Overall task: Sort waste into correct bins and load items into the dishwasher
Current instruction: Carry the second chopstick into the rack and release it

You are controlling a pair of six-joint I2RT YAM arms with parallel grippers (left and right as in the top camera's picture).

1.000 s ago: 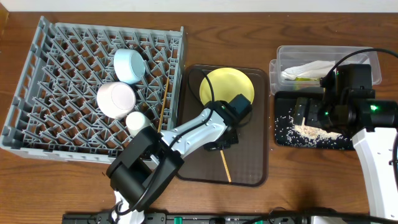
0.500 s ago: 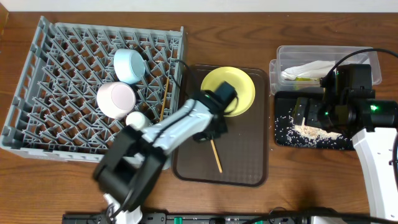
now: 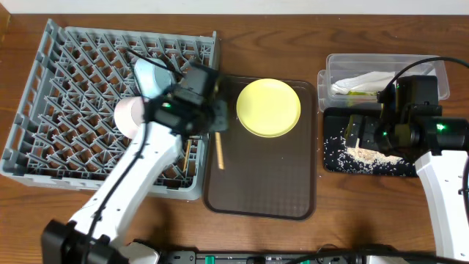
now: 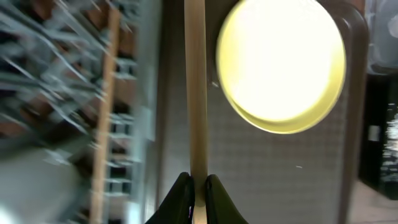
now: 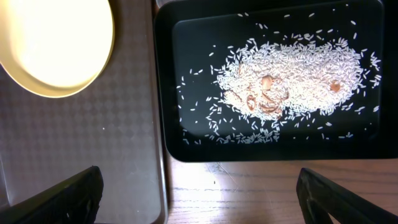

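- The rack side of the left wrist view is smeared by blur, so the pegs of the dish rack (image 3: 66, 95) cannot be resolved there.
- The blue bowl (image 3: 149, 75) and the white bowl (image 3: 124, 116) lie in the rack. Both are partly covered by the left arm (image 3: 139, 176) and its cable.
- The small green wrapper (image 3: 357, 93) is seen beside the napkin (image 3: 363, 79) inside the clear box (image 3: 440, 70). Its detail is too small to read.
- The yellow plate (image 3: 268, 108) rests on the far half of the brown tray (image 3: 286, 183). It is cut off at the top-left corner of the right wrist view.
- Whether the free end of the held chopstick (image 4: 197, 93) touches the brown tray cannot be told.
- The left arm is extended from the near-left edge diagonally across the rack's near right corner, with the wrist over the rack's right wall.
- The left pincer (image 4: 198, 186) is clenched on the held chopstick. The stick runs along the tray's left strip, just beside the rack.
- The right arm (image 3: 440, 176) enters from the near-right edge of the tabletop (image 3: 366, 220), with the wrist above the black tray (image 5: 168, 74).
- The right pincer (image 5: 199, 180) is spread wide with nothing between its fingers.
- The rice (image 5: 292, 68) is heaped in the black tray, with loose grains scattered around the heap.
- Counted items: two chopsticks, with the second chopstick (image 4: 109, 106) lying in the rack; two bowls; one plate; two bins; one rack; one brown tray.
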